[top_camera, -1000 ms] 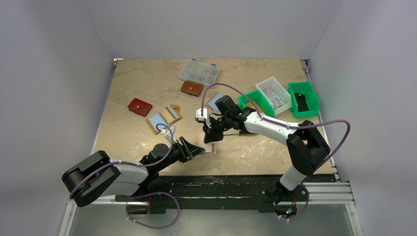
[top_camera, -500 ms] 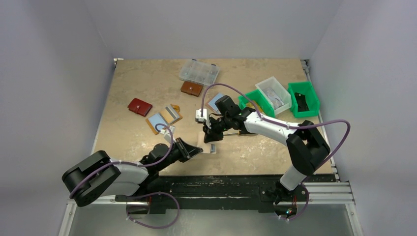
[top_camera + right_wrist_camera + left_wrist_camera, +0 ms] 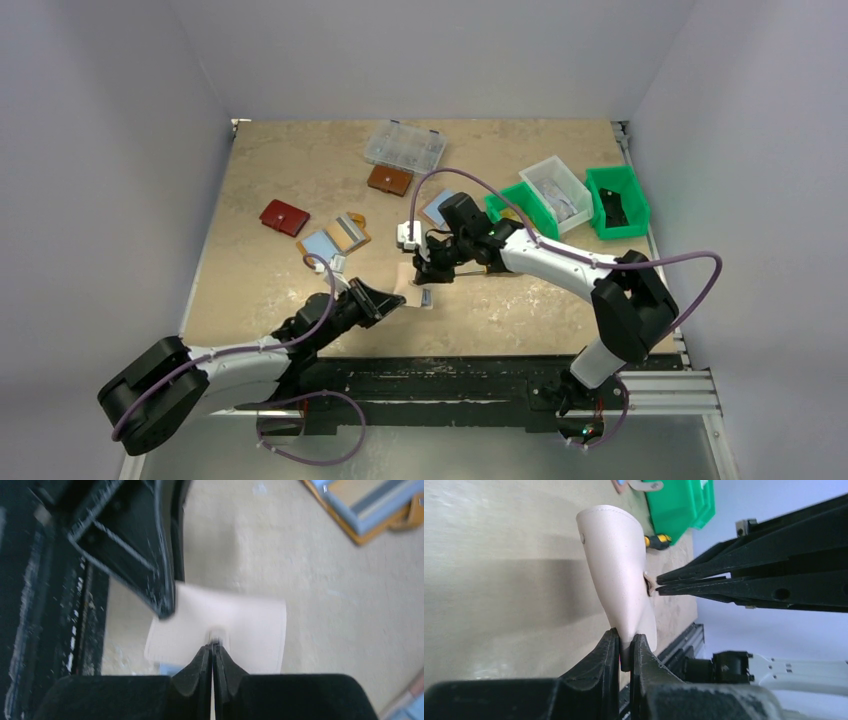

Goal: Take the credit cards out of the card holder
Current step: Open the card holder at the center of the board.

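Looking down from the top camera, I find the card holder (image 3: 411,290) low in the middle of the frame, a small beige shape caught between both arms. The left gripper (image 3: 398,300) comes at it from the lower left and the right gripper (image 3: 428,283) from above. That view is too far off to show either grip. The left wrist camera settles it for its own side: the left gripper (image 3: 624,642) is clenched on the lower edge of the card holder (image 3: 616,565), which stands up off the table (image 3: 499,580) with its smooth outer face showing. The same view shows the right gripper (image 3: 658,587) reaching in from the right of the frame, tips closed just short of the snap tab (image 3: 647,584). From the right wrist, the right gripper (image 3: 214,649) is shut at that tab without gripping it, at the near edge of the card holder (image 3: 250,625), though the picture is blurred. The top view takes in the red wallet (image 3: 284,217), the brown wallet (image 3: 389,180) and an open orange-edged wallet (image 3: 335,238), all lying apart, further up the frame.
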You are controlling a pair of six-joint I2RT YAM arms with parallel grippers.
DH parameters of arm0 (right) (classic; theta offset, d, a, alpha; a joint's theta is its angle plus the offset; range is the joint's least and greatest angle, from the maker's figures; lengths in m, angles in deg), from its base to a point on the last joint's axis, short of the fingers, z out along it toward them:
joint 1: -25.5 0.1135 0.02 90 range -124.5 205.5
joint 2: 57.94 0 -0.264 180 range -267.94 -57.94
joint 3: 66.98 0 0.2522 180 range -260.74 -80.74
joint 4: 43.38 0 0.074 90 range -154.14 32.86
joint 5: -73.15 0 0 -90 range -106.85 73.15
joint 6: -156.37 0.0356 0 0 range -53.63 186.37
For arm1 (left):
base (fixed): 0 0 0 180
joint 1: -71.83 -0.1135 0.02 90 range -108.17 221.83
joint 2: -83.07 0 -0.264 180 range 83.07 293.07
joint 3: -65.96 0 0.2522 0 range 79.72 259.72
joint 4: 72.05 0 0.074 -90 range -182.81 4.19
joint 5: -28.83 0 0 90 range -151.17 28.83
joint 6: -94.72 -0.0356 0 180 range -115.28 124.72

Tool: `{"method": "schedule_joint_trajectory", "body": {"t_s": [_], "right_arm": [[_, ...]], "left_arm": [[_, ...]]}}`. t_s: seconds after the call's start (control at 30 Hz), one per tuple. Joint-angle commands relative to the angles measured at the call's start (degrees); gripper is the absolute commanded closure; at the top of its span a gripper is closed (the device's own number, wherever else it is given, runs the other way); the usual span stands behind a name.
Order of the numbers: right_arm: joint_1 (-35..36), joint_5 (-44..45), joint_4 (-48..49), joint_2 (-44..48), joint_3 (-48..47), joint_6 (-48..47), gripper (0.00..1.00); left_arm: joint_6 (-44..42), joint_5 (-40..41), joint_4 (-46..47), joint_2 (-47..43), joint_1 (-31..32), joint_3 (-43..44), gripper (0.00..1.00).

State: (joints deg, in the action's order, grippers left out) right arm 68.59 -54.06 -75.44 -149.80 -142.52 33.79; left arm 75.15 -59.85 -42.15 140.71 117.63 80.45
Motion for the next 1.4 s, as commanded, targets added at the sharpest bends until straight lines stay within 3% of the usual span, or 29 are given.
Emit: {"method": "schedule_joint_trajectory", "body": {"t_s": [0.0, 0.23, 0.37, 0.53, 0.67, 1.0, 1.37], "right_arm": [[-1.4, 6.1, -4.6, 0.7, -1.0, -2.5, 1.0], [-1.6, 7.4, -5.6, 1.6, -0.9, -3.8, 1.0], [-1.7, 1.4, -4.7, 0.9, -0.5, -1.8, 1.0], [1.0, 2.6, -1.1, 0.0, -0.4, 2.7, 0.65], [3.5, 6.9, 1.2, -0.9, 0.0, 5.1, 0.5], [7.4, 16.5, 4.1, -4.8, -0.8, 8.0, 0.45], [9.7, 21.4, 7.7, -6.4, -0.7, 11.0, 0.46]], "left_arm": [[-0.4, 5.3, -1.7, -1.7, -1.1, -4.1, 1.0], [0.0, 7.0, -4.9, -2.3, -1.1, -4.0, 1.0], [-1.1, 5.8, -4.9, -0.8, -1.1, -2.4, 1.0], [-1.7, 3.2, -3.2, 4.2, -1.1, 1.0, 1.0], [-0.6, 2.0, -0.8, 7.7, -0.9, 2.0, 1.0], [-0.3, 0.6, 1.9, 10.6, -0.8, 3.4, 1.0], [0.5, -0.9, 5.8, 13.7, -0.6, 3.7, 1.0]]}}
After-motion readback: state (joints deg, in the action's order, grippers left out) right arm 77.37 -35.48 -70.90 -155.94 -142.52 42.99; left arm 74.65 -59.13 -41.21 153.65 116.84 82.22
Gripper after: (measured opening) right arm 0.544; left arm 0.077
